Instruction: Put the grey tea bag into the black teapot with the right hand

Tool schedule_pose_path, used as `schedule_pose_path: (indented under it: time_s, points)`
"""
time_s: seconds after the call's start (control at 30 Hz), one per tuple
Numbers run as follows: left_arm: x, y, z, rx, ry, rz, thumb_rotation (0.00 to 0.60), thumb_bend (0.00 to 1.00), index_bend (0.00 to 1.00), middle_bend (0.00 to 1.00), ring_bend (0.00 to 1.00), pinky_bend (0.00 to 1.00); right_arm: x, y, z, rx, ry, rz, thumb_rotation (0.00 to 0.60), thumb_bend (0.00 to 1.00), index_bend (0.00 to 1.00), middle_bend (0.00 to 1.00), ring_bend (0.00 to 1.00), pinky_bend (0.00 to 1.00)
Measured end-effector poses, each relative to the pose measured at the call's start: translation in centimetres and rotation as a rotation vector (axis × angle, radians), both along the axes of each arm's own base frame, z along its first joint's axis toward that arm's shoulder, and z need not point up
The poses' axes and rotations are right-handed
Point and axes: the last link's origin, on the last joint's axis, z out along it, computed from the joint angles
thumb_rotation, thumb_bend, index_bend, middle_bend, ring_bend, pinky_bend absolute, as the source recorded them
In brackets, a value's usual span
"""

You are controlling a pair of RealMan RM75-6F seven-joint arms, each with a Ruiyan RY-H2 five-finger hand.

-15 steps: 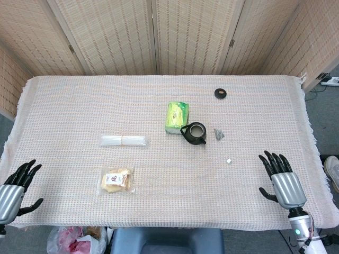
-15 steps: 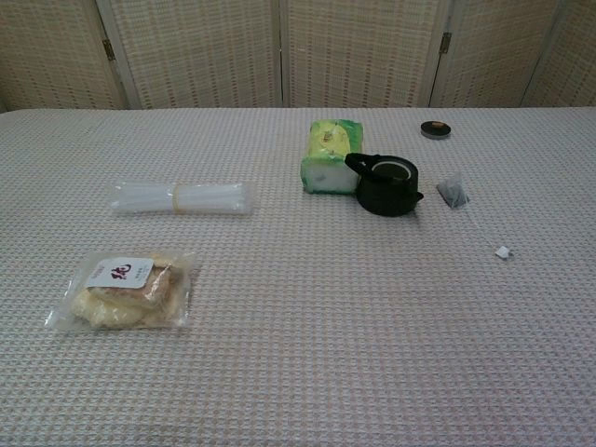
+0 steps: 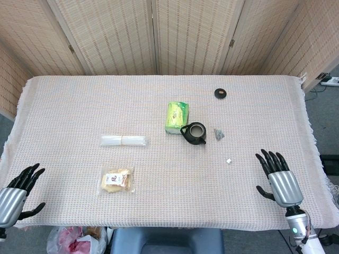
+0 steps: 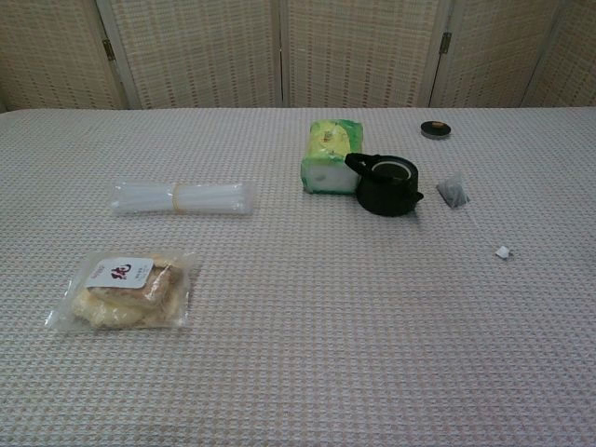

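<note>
Small grey mesh tea bag (image 3: 219, 134) lying flat on the cloth-covered bench (image 3: 79, 100), just beside the squat black teapot (image 3: 194, 133) on the side facing the robot's right, apart from the pot wall. Teapot standing uncovered; round black lid (image 3: 221, 93) resting well beyond it toward the screen. White paper tag (image 3: 229, 160) lying nearer the bench's front edge than the tea bag; string between them too faint to trace.

Right hand (image 3: 279, 177) hovering at the front edge, fingers spread, holding nothing; tea bag lying ahead of it and inward toward the teapot. Left hand (image 3: 16, 191) likewise spread and empty, far across the bench from the teapot. Right hand judged clearly nearer.

Head view showing both hands; chest view showing neither, but giving the tea bag's puffed pyramid form (image 4: 453, 191) and the teapot's open mouth (image 4: 391, 169).
</note>
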Motion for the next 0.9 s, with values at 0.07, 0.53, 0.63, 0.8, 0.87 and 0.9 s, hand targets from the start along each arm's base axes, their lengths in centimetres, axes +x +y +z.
schedule_pose_path:
  time_s: [0.07, 0.53, 0.63, 0.8, 0.87, 0.9]
  points:
    - [-0.1, -0.3, 0.3, 0.015, 0.000, 0.001, 0.600, 0.27, 0.00, 0.00, 0.00, 0.24, 0.0, -0.7, -0.3, 0.022, 0.015, 0.001, 0.600, 0.21, 0.21, 0.00, 0.00, 0.00]
    - [-0.3, -1.1, 1.2, 0.053, -0.018, 0.008, 0.600, 0.27, 0.00, 0.00, 0.00, 0.24, -1.2, -6.6, -2.7, 0.104, 0.122, 0.012, 0.600, 0.26, 0.38, 0.00, 0.00, 0.00]
    - [-0.4, -0.9, 1.0, 0.044, -0.013, 0.012, 0.600, 0.27, 0.00, 0.00, 0.00, 0.24, -1.8, -7.2, -3.4, 0.113, 0.128, 0.002, 0.600, 0.26, 0.39, 0.00, 0.00, 0.00]
    - [-0.4, -0.5, 0.7, 0.033, -0.006, 0.023, 0.600, 0.27, 0.00, 0.00, 0.00, 0.24, -2.6, -8.0, -4.8, 0.147, 0.135, -0.017, 0.600, 0.26, 0.39, 0.00, 0.00, 0.00]
    - [-0.5, -0.4, 0.7, 0.029, -0.005, 0.029, 0.600, 0.27, 0.00, 0.00, 0.00, 0.24, -2.7, -8.2, -5.4, 0.151, 0.137, -0.013, 0.600, 0.27, 0.42, 0.00, 0.00, 0.00]
    - [-0.5, -0.3, 0.6, 0.027, -0.004, 0.033, 0.600, 0.27, 0.00, 0.00, 0.00, 0.24, -2.7, -8.3, -5.6, 0.151, 0.137, -0.010, 0.600, 0.27, 0.43, 0.00, 0.00, 0.00]
